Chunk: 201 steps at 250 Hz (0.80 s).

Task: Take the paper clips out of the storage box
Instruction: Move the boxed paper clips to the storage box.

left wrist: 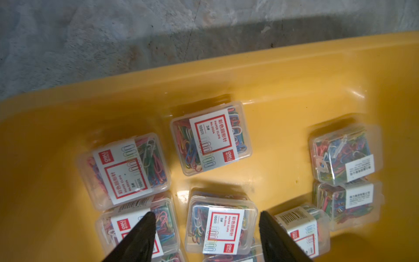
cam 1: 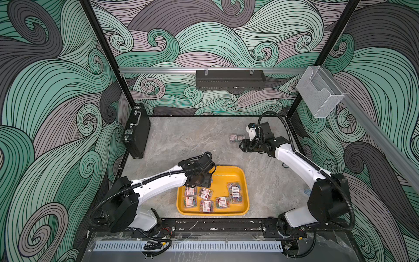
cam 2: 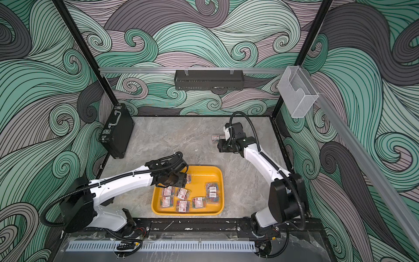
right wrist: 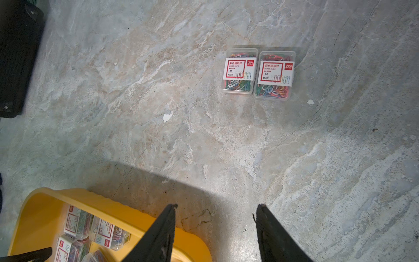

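Counter [cam 1: 181,140]: grey marbled slab that carries everything.
Briefcase [cam 1: 136,133]: black, propped against the left wall, well apart from the tray.
Storage box [cam 1: 229,175]: yellow tray on the counter's near middle.
Left gripper [left wrist: 206,215]: over the storage box, jaws apart, straddling one clip box without closing on it.
Right gripper [right wrist: 216,207]: above bare counter, jaws apart, nothing between them.
Paper clips [cam 1: 206,206]: several boxes lie in the storage box; two more boxes [right wrist: 258,72] sit side by side on the counter, near the right gripper.
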Each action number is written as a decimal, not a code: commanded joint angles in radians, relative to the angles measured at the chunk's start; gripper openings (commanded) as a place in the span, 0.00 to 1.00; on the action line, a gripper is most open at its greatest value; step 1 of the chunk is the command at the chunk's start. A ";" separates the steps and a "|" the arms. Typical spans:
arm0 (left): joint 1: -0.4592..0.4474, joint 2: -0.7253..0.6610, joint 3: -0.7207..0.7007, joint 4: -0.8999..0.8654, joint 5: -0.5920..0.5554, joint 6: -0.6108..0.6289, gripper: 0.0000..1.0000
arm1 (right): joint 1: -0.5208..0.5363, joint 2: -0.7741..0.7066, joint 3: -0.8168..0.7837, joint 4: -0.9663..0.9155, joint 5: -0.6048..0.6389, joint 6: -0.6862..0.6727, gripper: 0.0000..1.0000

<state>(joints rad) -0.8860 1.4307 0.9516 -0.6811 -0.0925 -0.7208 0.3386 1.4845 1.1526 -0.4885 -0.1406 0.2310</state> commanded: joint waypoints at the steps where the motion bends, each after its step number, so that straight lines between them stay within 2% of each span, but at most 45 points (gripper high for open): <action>1: -0.006 0.027 0.047 0.009 0.036 -0.011 0.71 | 0.003 -0.042 -0.029 -0.007 0.029 0.021 0.58; 58: -0.004 0.092 0.070 0.018 0.039 0.011 0.71 | 0.006 -0.098 -0.081 -0.013 0.037 0.033 0.59; 109: -0.004 0.117 0.093 0.013 -0.058 0.052 0.72 | 0.009 -0.134 -0.117 -0.013 0.039 0.042 0.59; 136: -0.002 0.131 0.114 0.018 -0.085 0.134 0.74 | 0.008 -0.139 -0.129 -0.018 0.040 0.042 0.59; 201: 0.017 0.198 0.188 -0.071 -0.051 0.322 0.75 | 0.008 -0.161 -0.131 -0.037 0.056 0.036 0.60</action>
<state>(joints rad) -0.8837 1.5959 1.0973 -0.6682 -0.1349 -0.5133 0.3428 1.3556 1.0241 -0.4976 -0.1081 0.2661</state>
